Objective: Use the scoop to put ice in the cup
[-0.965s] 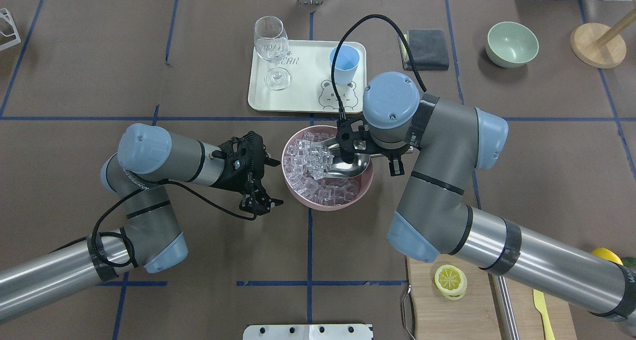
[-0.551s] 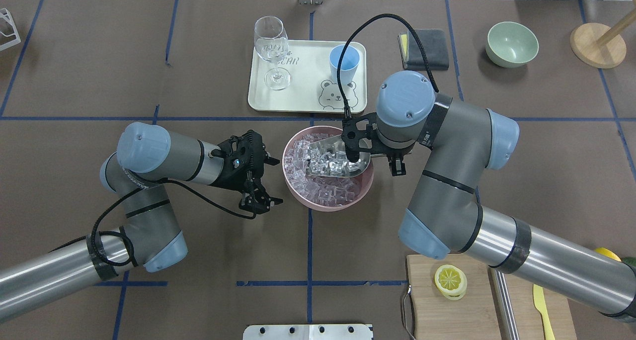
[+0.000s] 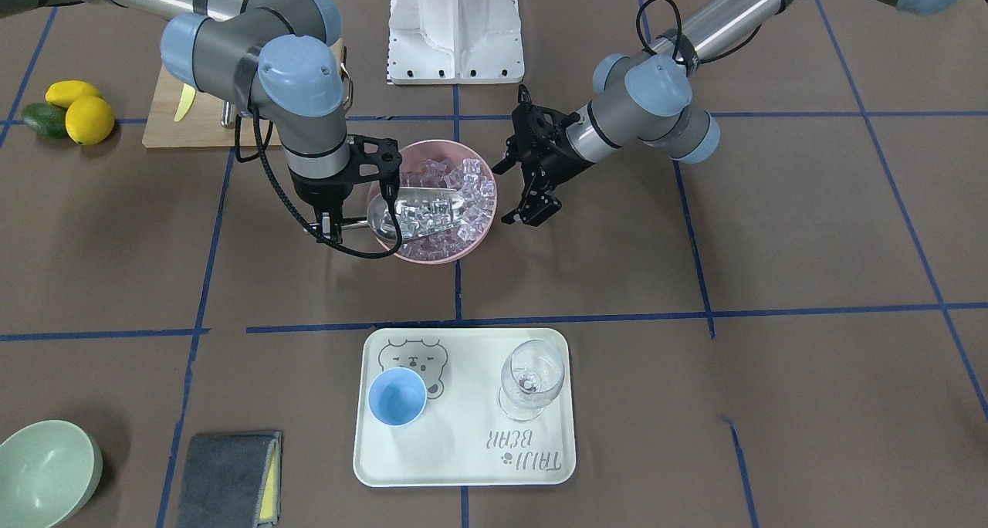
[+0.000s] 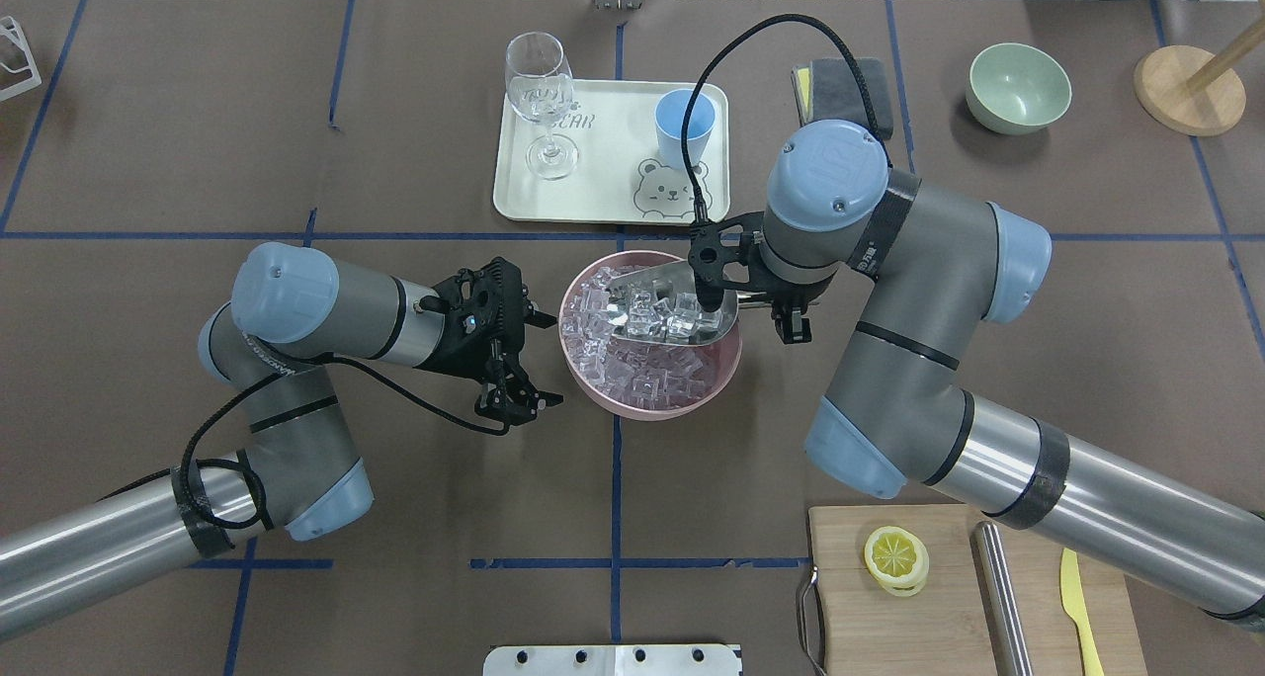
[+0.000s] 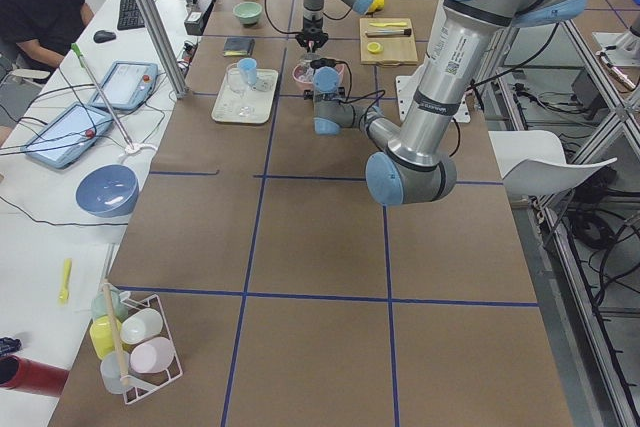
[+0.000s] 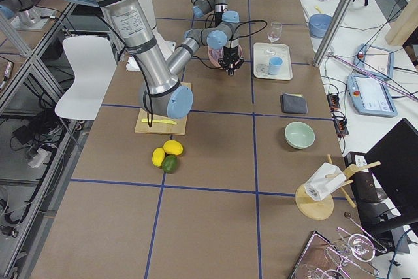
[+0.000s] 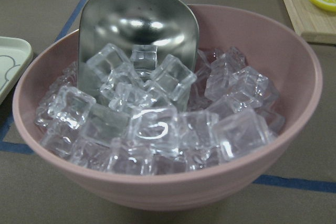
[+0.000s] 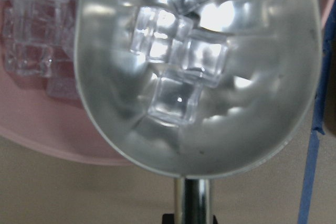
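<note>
Brimming pink bowl (image 4: 647, 402) of ice (image 7: 157, 129), right gripper (image 4: 773, 307) tight on cube-laden scoop (image 7: 137, 22), cup (image 4: 684, 127) empty, left gripper (image 4: 542, 358) agape.

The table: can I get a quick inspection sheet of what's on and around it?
Surface: brown table, blue tape grid.
Job's things: scoop loaded with ice, in pink bowl; cup empty on tray.
Clutter: wine glass, green bowl, cutting board with lemon half.
Grippers: right gripper shut on scoop handle; left gripper open, empty.
Cables: black cable looped at each wrist.
Surroundings: seated person, white chair.
</note>
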Robot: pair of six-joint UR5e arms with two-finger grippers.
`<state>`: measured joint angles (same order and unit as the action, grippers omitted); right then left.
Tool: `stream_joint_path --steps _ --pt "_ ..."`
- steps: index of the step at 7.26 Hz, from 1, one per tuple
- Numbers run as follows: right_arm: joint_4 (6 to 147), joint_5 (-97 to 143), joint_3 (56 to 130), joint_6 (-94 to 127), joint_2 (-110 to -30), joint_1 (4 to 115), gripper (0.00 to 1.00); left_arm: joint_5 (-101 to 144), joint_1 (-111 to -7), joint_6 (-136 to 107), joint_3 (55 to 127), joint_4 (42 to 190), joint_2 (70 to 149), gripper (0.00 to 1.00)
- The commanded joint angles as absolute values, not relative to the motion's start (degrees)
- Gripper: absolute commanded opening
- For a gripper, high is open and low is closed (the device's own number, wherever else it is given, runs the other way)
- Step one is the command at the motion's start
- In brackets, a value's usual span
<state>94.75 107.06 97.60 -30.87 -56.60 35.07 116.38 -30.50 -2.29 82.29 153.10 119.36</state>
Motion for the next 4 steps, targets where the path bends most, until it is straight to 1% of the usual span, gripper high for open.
stream_joint_path --steps 1,4 --pt "91.3 109.2 97.4 -30.8 -57.7 35.7 0.0 116.4 -30.5 -2.3 82.3 153.1 119.4 1.0" --pt "90.1 110.2 97.3 -30.7 -57.8 35.9 0.0 116.4 -30.6 -2.3 82.3 153.1 119.4 1.0"
